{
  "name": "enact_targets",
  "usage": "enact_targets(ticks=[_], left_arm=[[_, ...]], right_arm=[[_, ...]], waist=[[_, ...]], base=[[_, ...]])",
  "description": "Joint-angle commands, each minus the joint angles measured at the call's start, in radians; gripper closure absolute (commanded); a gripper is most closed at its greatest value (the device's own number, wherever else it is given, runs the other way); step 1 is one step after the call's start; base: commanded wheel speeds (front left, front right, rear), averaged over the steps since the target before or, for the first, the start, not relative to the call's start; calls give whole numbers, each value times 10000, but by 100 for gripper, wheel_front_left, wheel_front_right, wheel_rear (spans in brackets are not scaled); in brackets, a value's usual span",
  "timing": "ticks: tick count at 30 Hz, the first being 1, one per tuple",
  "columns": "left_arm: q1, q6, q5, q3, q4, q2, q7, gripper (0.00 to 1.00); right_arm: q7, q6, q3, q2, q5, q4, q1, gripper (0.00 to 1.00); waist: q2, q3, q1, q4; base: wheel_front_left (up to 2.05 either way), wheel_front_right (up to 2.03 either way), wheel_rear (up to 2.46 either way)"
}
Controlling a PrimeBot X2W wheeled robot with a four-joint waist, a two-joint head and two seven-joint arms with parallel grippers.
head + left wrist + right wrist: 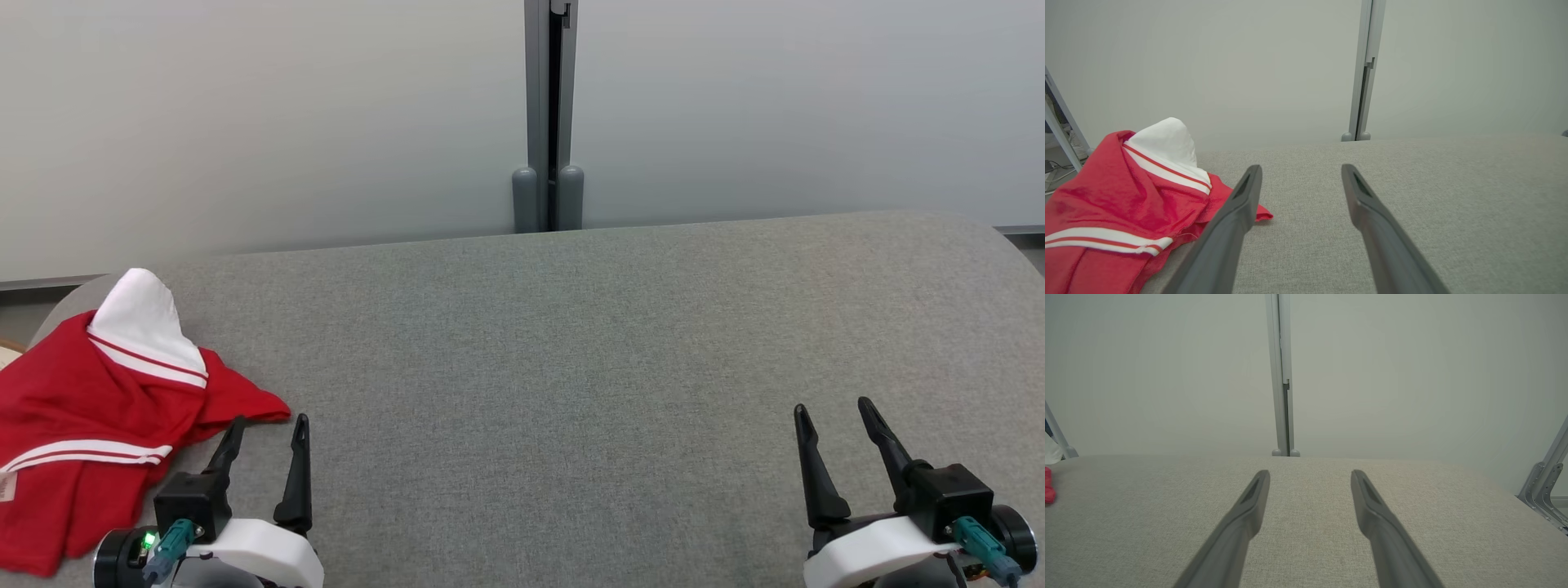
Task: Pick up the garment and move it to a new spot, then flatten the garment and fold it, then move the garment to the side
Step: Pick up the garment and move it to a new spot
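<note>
A crumpled red garment [90,425] with white stripes and a white peak lies at the left end of the grey fabric table [571,392]. In the left wrist view the garment [1118,208] sits left of my fingers, its red hem reaching behind the left finger. My left gripper [269,425] stands open just right of the garment's lower edge, nothing between its fingers; it appears again as the left gripper [1300,169]. At the lower right my right gripper [833,408] is open and empty over bare cloth, seen also as the right gripper [1310,473]. A red scrap of the garment [1048,490] shows at that view's left edge.
A pale wall with a grey vertical post [549,122] runs behind the table's far edge. The table's right end curves down at the corner [1012,245]. A metal bracket [1545,486] stands off the table's right side. Grey frame bars [1061,118] rise beyond the garment.
</note>
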Motion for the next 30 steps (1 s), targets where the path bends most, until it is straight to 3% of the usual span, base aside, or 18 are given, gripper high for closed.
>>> enact_targets(ticks=[1, 18, 24, 30], left_arm=[[-119, -22, -44, 53, 26, 30, -47, 0], [-226, -155, 41, 72, 199, 14, -45, 0], [-354, -158, 67, 63, 199, 7, -45, 0], [-431, -122, 56, 125, 123, 16, -34, 0]], right_arm=[[-66, 0, -12, -2, 57, 10, 116, 0], [11, 0, -96, -16, -12, -13, 101, 0], [91, 0, -118, -17, -142, -238, 153, 0], [200, 0, 130, 6, -127, -492, 101, 0]], waist=[[0, 0, 0, 4], [0, 18, 0, 151], [0, 30, 0, 685], [0, 83, 0, 1644]], base=[[0, 0, 0], [0, 0, 0], [0, 0, 0], [0, 0, 0]])
